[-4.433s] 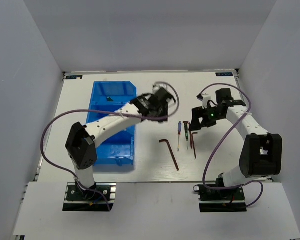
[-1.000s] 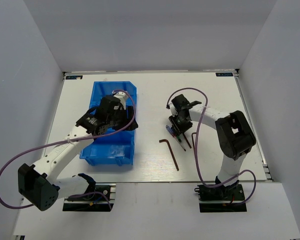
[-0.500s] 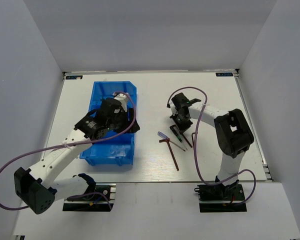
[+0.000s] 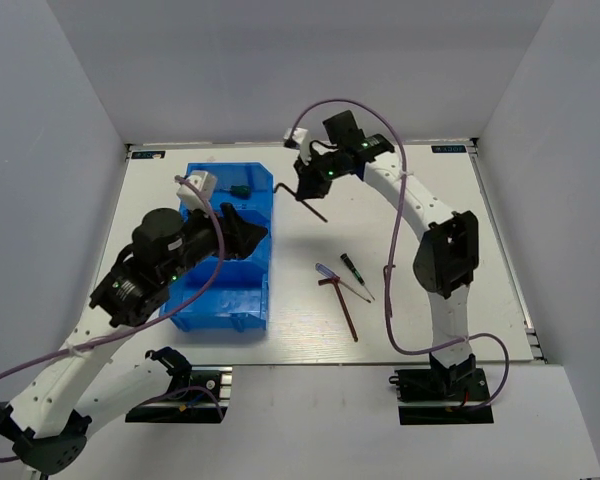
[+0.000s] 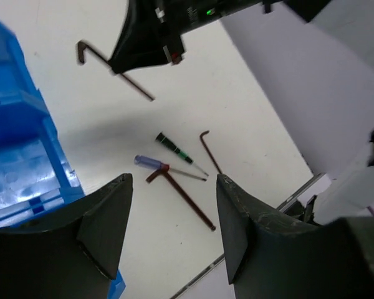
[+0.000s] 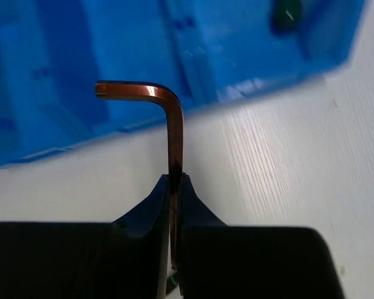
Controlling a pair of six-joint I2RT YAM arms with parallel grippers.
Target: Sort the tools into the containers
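Note:
My right gripper [image 4: 308, 188] [image 6: 174, 177] is shut on the long leg of a reddish-brown hex key [image 4: 318, 211] [image 6: 169, 118], held in the air just right of the blue bin [image 4: 225, 290] [image 6: 112, 50]. My left gripper [image 4: 255, 228] [image 5: 174, 179] hangs open and holds nothing, above the bin's right side. On the table lie a blue-handled screwdriver [image 4: 328, 271] [image 5: 151, 162], a green-handled screwdriver [image 4: 351, 266] [image 5: 173, 147] and two more hex keys [image 5: 184, 196] [image 5: 209, 149]. A dark green tool [image 4: 240, 189] [image 6: 287, 15] rests in the bin's far compartment.
The right arm [image 4: 420, 215] arches over the table's right half, and its purple cable [image 4: 388, 300] hangs down beside the loose tools. White walls close in the table on three sides. The bin [image 5: 19, 143] stands at the left.
The right gripper has lifted a hex key from among the loose tools and carried it up and away toward the bin's far right corner. The left arm has risen and drawn back.

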